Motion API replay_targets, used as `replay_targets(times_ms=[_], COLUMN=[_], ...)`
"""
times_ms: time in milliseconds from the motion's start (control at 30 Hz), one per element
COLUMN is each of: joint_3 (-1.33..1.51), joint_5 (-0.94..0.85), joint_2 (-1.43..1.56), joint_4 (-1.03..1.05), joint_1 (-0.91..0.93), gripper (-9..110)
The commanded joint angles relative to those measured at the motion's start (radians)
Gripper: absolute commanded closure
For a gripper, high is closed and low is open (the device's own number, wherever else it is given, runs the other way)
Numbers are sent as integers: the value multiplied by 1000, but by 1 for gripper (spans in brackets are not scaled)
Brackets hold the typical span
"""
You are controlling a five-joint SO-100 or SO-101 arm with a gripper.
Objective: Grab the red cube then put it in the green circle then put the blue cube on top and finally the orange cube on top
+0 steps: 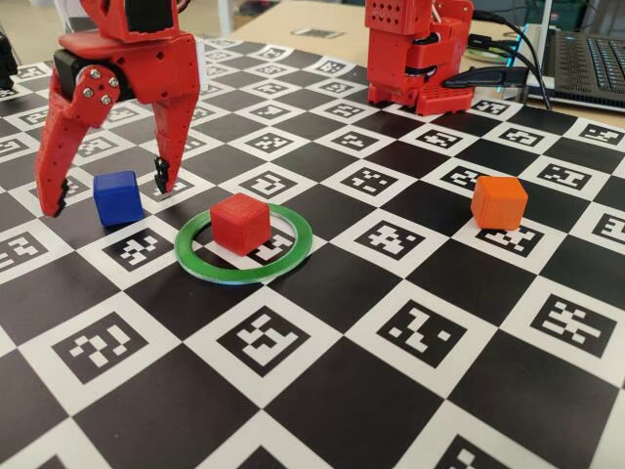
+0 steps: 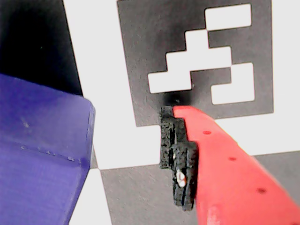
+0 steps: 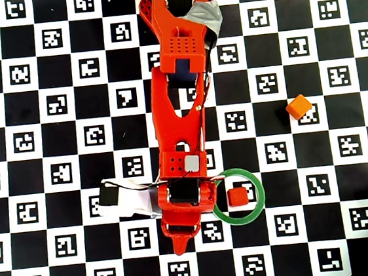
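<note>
The red cube (image 1: 240, 223) sits inside the green circle (image 1: 293, 252) on the checkered mat; in the overhead view the cube (image 3: 238, 196) is near the middle of the ring (image 3: 259, 199). The blue cube (image 1: 118, 197) stands on the mat left of the ring. My red gripper (image 1: 105, 192) is open, low over the mat, with the blue cube between its two fingers and not gripped. In the wrist view the blue cube (image 2: 42, 150) fills the left, apart from one black-padded finger (image 2: 180, 159). The orange cube (image 1: 498, 202) sits alone at the right, also in the overhead view (image 3: 298, 107). My arm hides the blue cube from overhead.
The arm's red base (image 1: 420, 59) stands at the back of the mat with cables running right to a laptop (image 1: 586, 59). In the overhead view the arm (image 3: 181, 112) stretches down the middle of the mat.
</note>
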Motion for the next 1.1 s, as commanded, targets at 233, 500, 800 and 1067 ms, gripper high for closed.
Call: replay_targets(times_ms=[233, 500, 800, 1067], joint_3=[-110, -101, -49, -29], joint_5=[69, 230, 370, 374], joint_2=[51, 58, 86, 100], joint_4=[-14, -9, -49, -74], joint_1=[-21, -43, -25, -9], gripper=[54, 54, 54, 56])
